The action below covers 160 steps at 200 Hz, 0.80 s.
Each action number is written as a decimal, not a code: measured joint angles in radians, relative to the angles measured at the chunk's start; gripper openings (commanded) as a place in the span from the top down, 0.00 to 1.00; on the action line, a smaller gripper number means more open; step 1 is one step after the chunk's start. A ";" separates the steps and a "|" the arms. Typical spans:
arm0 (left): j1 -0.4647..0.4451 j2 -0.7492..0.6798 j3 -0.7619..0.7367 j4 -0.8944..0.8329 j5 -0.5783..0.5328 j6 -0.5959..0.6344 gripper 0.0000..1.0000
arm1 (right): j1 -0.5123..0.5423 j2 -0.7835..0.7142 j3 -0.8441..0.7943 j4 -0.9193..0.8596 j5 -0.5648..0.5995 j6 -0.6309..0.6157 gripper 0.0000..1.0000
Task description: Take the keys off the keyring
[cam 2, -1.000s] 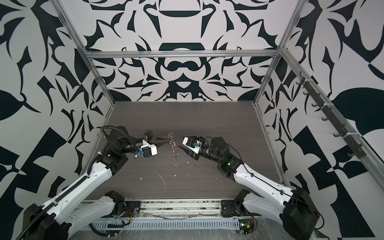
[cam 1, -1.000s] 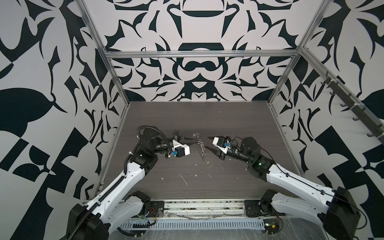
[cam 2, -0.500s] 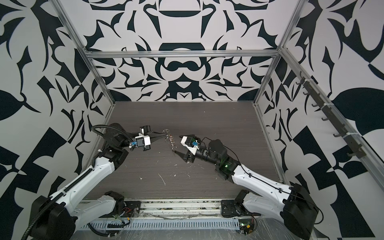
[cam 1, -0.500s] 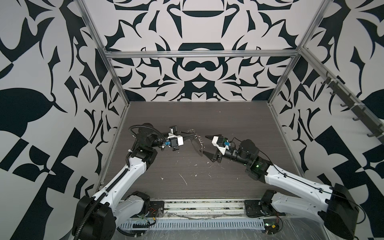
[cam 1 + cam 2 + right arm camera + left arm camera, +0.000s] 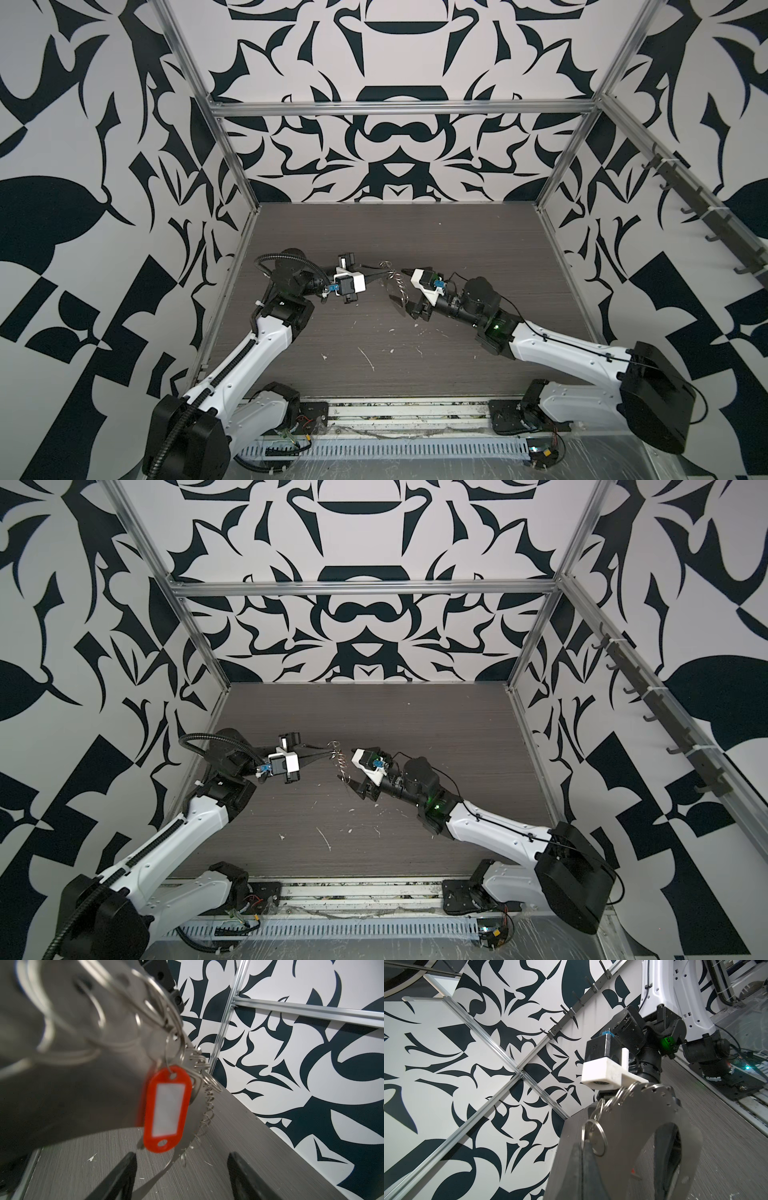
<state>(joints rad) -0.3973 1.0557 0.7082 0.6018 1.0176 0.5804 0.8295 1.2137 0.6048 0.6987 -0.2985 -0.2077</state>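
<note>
Left end effector (image 5: 584,1146) tight on the keyring (image 5: 604,1140).

Left gripper (image 5: 387,274) clamped, right gripper (image 5: 406,290) agape

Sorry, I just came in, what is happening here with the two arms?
The left tool is shut on a metal ring and holds up the whole bunch: keys, more rings, a red tag and a flat metal plate. The right tool is open, close beside the hanging bunch, gripping nothing. The keys look still attached.
</note>
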 measured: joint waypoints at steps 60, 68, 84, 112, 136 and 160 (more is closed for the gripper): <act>0.000 -0.002 -0.017 -0.002 0.000 -0.007 1.00 | 0.006 0.000 0.014 0.040 -0.006 -0.004 0.36; 0.000 -0.002 -0.018 -0.002 0.000 -0.008 1.00 | 0.008 0.000 0.015 0.042 -0.010 -0.005 0.38; 0.000 -0.002 -0.019 0.000 0.000 -0.008 1.00 | 0.009 -0.002 0.015 0.043 -0.012 -0.008 0.45; 0.000 -0.002 -0.019 0.000 0.000 -0.009 1.00 | 0.010 -0.011 0.020 0.007 -0.012 -0.050 0.49; 0.000 -0.002 -0.019 0.000 0.000 -0.009 1.00 | 0.011 -0.035 0.028 -0.050 -0.003 -0.092 0.49; 0.000 -0.002 -0.019 0.000 0.000 -0.010 1.00 | 0.011 -0.058 0.035 -0.093 0.008 -0.129 0.53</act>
<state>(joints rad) -0.3977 1.0538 0.6888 0.6014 1.0180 0.5709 0.8402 1.1557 0.6395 0.6060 -0.2909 -0.3363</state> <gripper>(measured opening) 0.039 0.494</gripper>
